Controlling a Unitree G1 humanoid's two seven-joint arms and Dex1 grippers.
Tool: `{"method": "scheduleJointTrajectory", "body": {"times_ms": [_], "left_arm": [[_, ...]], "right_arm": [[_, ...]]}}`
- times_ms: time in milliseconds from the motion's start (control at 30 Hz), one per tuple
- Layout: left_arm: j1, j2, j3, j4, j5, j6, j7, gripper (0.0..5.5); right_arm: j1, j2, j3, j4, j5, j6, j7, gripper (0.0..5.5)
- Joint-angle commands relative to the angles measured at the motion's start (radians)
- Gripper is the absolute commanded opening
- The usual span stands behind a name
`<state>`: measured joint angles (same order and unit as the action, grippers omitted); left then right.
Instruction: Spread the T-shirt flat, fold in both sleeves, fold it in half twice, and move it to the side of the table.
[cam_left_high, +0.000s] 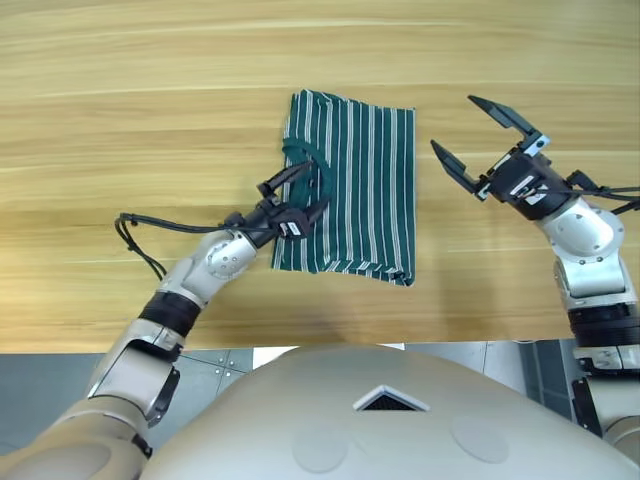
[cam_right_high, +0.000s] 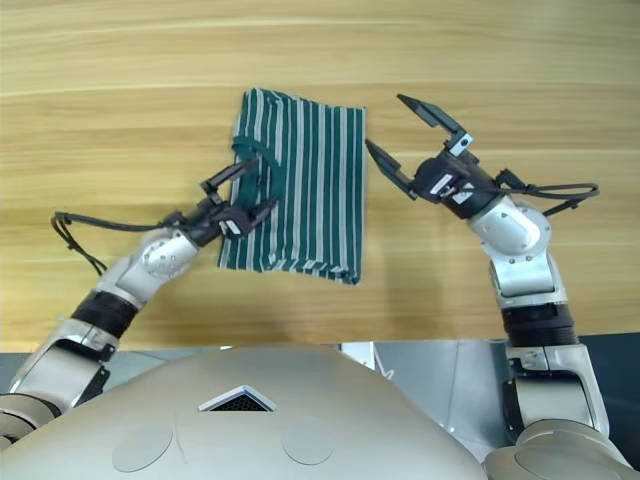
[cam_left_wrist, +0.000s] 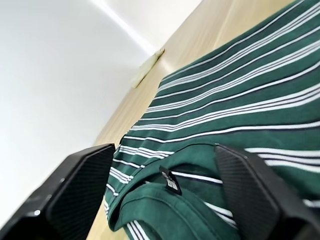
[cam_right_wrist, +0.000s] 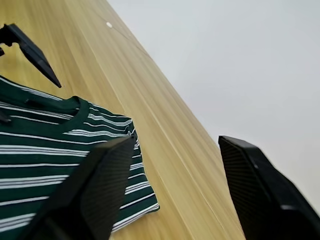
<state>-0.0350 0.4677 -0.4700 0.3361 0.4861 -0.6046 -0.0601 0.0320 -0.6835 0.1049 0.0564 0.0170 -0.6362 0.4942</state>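
Two eye views look down on the T-shirt (cam_left_high: 362, 190) from high up; two wrist views see it close, low.

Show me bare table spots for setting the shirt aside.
Bare table lies beyond the shirt and wide on its left, past the left tool. Crowded: the narrow strip between shirt and right tool.

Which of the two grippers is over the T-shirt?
The left gripper, open over the T-shirt collar; the right gripper hangs beside the shirt, above the table.
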Motion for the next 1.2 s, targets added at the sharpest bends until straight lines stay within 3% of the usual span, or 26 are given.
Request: {"method": "scheduleJointTrajectory", "body": {"times_ms": [33,133,233,367,467,600,833,1000,1200], "left_arm": [[0.049,0.009,0.057,-0.062,0.018,0.081,0.009,3.7],[0.026,0.031,0.198,-0.159,-0.02,0.081,0.085,3.7],[0.075,0.076,0.328,-0.334,-0.122,0.043,0.067,3.7],[0.327,0.308,0.498,-0.571,-0.185,0.077,-0.155,3.7],[0.505,0.469,0.57,-0.523,-0.16,0.043,-0.307,3.7],[0.539,0.549,0.407,-0.429,-0.111,-0.01,-0.497,3.7],[0.256,0.382,0.128,-0.251,-0.074,-0.101,-0.6,3.7],[0.13,0.337,0.047,-0.129,-0.065,-0.156,-0.606,3.7],[0.131,0.369,0.001,-0.124,-0.069,-0.189,-0.622,3.7]], "right_arm": [[0.022,0.001,-0.017,0.01,-0.005,-0.018,0.02,3.08],[0.06,0.044,0.016,-0.014,0.019,-0.03,0.036,3.08],[0.07,0.04,-0.045,-0.011,-0.032,-0.061,-0.01,3.08],[0.203,-0.095,-0.127,0.03,-0.336,-0.136,-0.071,3.08],[0.373,-0.139,-0.098,-0.059,-0.41,-0.132,-0.033,3.08],[0.501,-0.195,-0.081,-0.171,-0.396,-0.102,0.045,3.08],[0.445,-0.173,0.006,-0.157,-0.428,-0.069,0.073,3.08],[0.382,-0.161,0.074,-0.122,-0.448,-0.078,0.074,3.08],[0.364,-0.178,0.101,-0.124,-0.443,-0.084,0.076,3.08]]}}
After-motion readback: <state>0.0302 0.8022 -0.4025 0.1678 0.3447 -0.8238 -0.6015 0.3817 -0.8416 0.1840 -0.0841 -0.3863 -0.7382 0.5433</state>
